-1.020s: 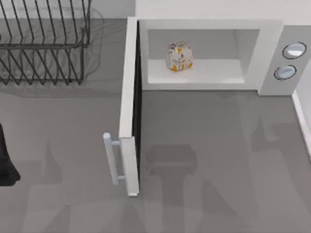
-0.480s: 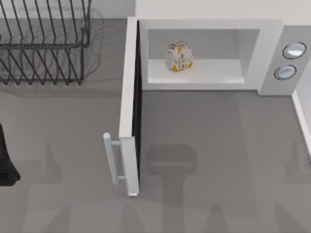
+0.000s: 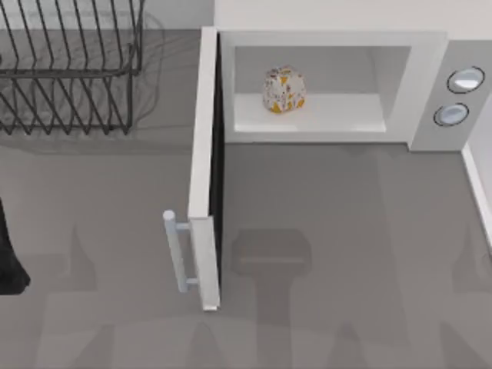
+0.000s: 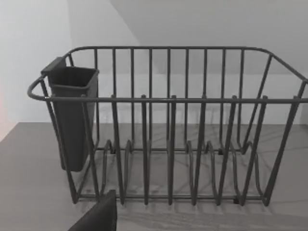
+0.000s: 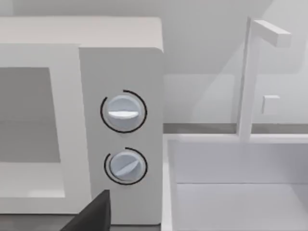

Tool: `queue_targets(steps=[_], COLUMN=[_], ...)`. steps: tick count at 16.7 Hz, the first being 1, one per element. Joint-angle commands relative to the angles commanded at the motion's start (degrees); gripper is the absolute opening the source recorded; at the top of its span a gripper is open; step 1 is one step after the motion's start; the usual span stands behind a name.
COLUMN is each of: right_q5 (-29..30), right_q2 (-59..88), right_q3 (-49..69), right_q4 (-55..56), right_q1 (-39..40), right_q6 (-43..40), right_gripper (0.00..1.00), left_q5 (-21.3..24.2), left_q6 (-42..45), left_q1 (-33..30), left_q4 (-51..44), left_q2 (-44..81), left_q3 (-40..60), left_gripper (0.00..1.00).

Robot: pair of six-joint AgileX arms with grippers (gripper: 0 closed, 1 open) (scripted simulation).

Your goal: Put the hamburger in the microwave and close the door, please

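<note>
The hamburger (image 3: 284,89), a small cream lump with orange and brown blotches, sits on the floor of the microwave (image 3: 330,115) cavity, toward its left side. The door (image 3: 204,154) stands wide open, swung out toward the table's front, with its pale bar handle (image 3: 175,250) facing left. Both round knobs (image 5: 123,111) sit on the grey side panel. My left arm (image 3: 9,261) is a dark shape at the table's left edge, far from the door. A dark piece of my right gripper (image 5: 91,216) points at the knob panel.
A dark wire dish rack (image 3: 69,69) with a cutlery cup (image 4: 72,115) stands at the back left. A white sink (image 5: 231,192) with a tall faucet (image 5: 248,82) adjoins the microwave's right side. Bare grey table (image 3: 346,231) lies in front of the microwave.
The dark shape of my left arm has drawn slightly toward the left edge, and the arm shadows on the table have shifted a little. Hamburger and door have not moved.
</note>
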Motion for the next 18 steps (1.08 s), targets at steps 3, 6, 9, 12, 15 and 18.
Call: queue_targets(steps=[3,6,9,12,15,18], right_q5=[0.0,0.0,0.0,0.0,0.0,0.0], right_q2=[0.0,0.0,0.0,0.0,0.0,0.0], right_q3=[0.0,0.0,0.0,0.0,0.0,0.0], right_q4=[0.0,0.0,0.0,0.0,0.0,0.0], right_q1=[0.0,0.0,0.0,0.0,0.0,0.0], right_q6=[0.0,0.0,0.0,0.0,0.0,0.0], right_gripper=[1.0,1.0,1.0,1.0,1.0,1.0], left_q5=[0.0,0.0,0.0,0.0,0.0,0.0], left_q6=[0.0,0.0,0.0,0.0,0.0,0.0], left_q1=[0.0,0.0,0.0,0.0,0.0,0.0], left_q4=[0.0,0.0,0.0,0.0,0.0,0.0], left_q2=[0.0,0.0,0.0,0.0,0.0,0.0], left_q3=[0.0,0.0,0.0,0.0,0.0,0.0], left_gripper=[0.62,0.4,0.17,0.0,0.0,0.0])
